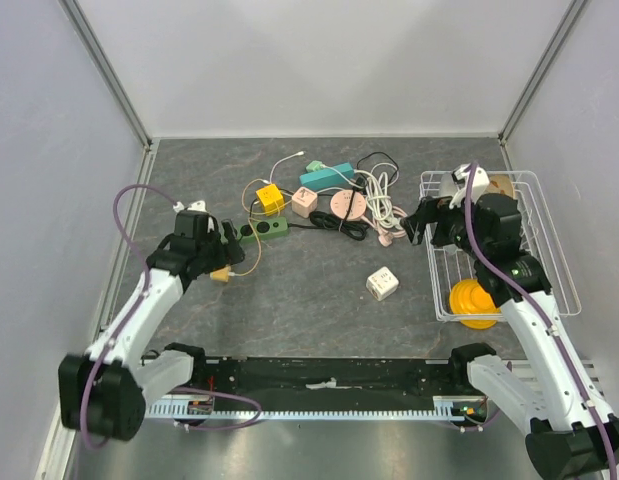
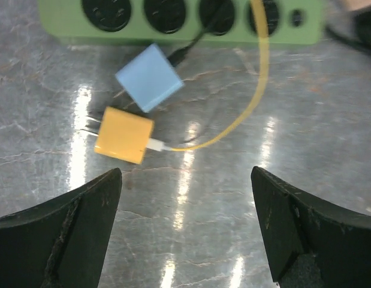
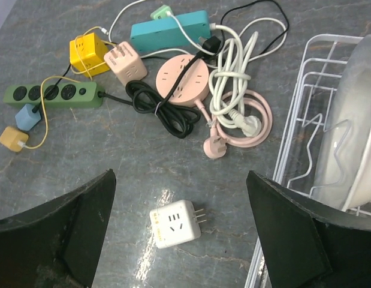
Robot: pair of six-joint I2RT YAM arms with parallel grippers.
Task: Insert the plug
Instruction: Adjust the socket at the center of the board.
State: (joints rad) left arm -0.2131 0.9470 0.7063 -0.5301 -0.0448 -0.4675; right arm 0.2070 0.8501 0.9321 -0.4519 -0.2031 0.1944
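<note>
A yellow plug (image 2: 123, 135) on a thin yellow cable lies flat on the table, prongs pointing left. Beside it lies a pale blue plug (image 2: 149, 77) with a black lead. Both rest just in front of the green power strip (image 2: 173, 21), whose round sockets face up. My left gripper (image 2: 186, 174) hangs open over bare table, a little short of the yellow plug, with nothing between its fingers. In the top view the left gripper (image 1: 221, 250) sits next to the strip (image 1: 264, 231). My right gripper (image 3: 180, 175) is open high over the left edge of the wire rack.
A teal strip (image 1: 326, 177), yellow cube (image 1: 269, 197), pink cube (image 1: 304, 203), round pink strip (image 1: 346, 205) and coiled white and black cables (image 3: 230, 66) crowd the back middle. A white wire rack (image 1: 549, 290) holding a yellow dish (image 1: 473, 302) stands at the right.
</note>
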